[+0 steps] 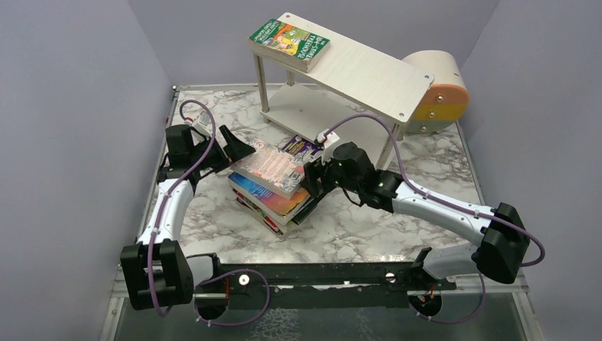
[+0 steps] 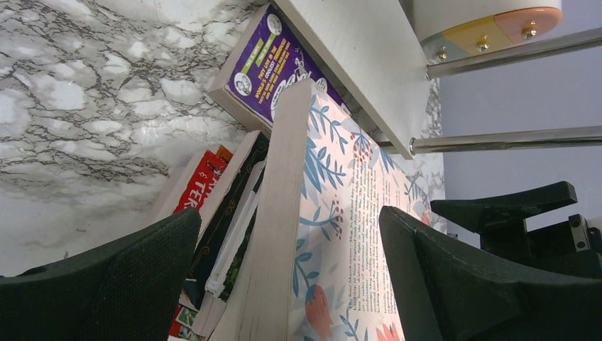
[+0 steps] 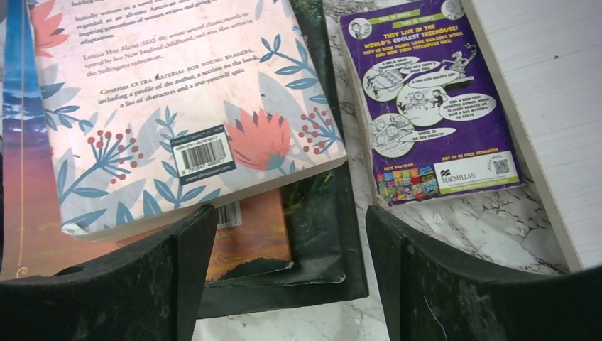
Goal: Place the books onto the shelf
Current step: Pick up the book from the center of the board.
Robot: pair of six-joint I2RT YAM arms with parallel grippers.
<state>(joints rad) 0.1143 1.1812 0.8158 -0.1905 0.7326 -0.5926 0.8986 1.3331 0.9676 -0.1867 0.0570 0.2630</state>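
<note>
Left claw [image 2: 289,220] flanks floral book [image 2: 341,234], bottom edge cropped

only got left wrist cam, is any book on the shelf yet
Observer: Yes, one green-covered book lies flat on the shelf, at the far-left end of its top board.
Operator: whats right under the floral book
Observer: An orange-and-blue book; the right wrist camera shows it.
Operator: right gripper holding anything
Observer: No, the right gripper is open and empty.
</note>
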